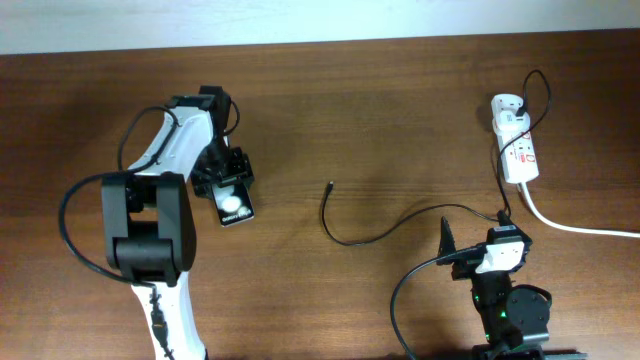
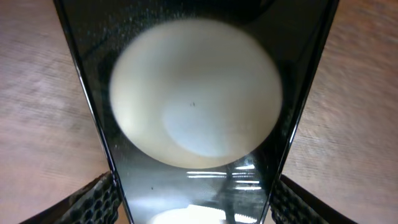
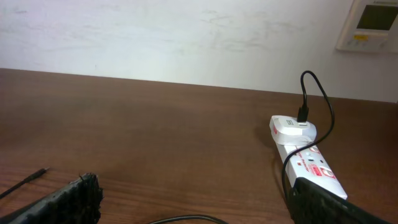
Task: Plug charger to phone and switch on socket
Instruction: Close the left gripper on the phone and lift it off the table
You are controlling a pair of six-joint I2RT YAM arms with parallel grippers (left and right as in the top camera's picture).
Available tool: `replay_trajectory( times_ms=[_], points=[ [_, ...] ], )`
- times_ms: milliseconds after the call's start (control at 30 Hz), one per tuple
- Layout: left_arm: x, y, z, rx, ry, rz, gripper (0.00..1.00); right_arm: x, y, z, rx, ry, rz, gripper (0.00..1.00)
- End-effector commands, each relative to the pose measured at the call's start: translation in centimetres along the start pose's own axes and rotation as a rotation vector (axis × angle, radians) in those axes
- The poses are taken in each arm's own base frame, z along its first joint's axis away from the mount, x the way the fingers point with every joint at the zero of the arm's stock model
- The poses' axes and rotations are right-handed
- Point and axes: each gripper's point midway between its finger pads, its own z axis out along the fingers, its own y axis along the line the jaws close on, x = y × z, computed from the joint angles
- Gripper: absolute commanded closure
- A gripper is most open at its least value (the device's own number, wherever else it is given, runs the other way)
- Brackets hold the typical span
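Overhead: showing left gripper [image 1: 224,180] over phone [image 1: 236,207] at left side of table [image 1: 400,100], gripping and moving it. Also showing charger [image 1: 372,236] lying loose in middle, plug tip [image 1: 331,184] well apart from phone, other end sitting in adapter [image 1: 507,103] on socket [image 1: 520,150] at far right.

Left wrist: revealing fingers [image 2: 93,199] seemingly pressing both long edges of phone, glossy face filling view.

Right wrist: revealing right gripper [image 3: 199,208] spreading wide, holding nothing, facing socket. Not showing switch clearly enough for telling on or off.
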Motion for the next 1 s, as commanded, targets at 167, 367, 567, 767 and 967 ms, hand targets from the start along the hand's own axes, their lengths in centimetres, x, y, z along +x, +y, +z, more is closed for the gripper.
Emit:
replay_trajectory(
  times_ms=[167,367,567,767,967],
  points=[
    [-2.0,-0.6,-4.6,0.016,-0.070,0.002,0.39,0.3,0.3,0.0,-0.013,0.002,0.003,0.01],
    [-2.7,-1.0,-8.7,0.034,-0.118,0.003,0.42,0.3,0.3,0.0,-0.013,0.002,0.003,0.01],
    [-2.5,-1.5,-12.0,0.065,-0.142,0.007,0.42,0.3,0.3,0.0,-0.013,0.002,0.003,0.01],
    [-1.3,-2.8,-12.0,0.143,-0.085,0.012,0.44,0.3,0.3,0.0,-0.013,0.002,0.003,0.01],
    [-0.2,-3.5,-12.1,0.187,-0.033,0.012,0.46,0.3,0.3,0.0,-0.013,0.002,0.003,0.01]
  ],
)
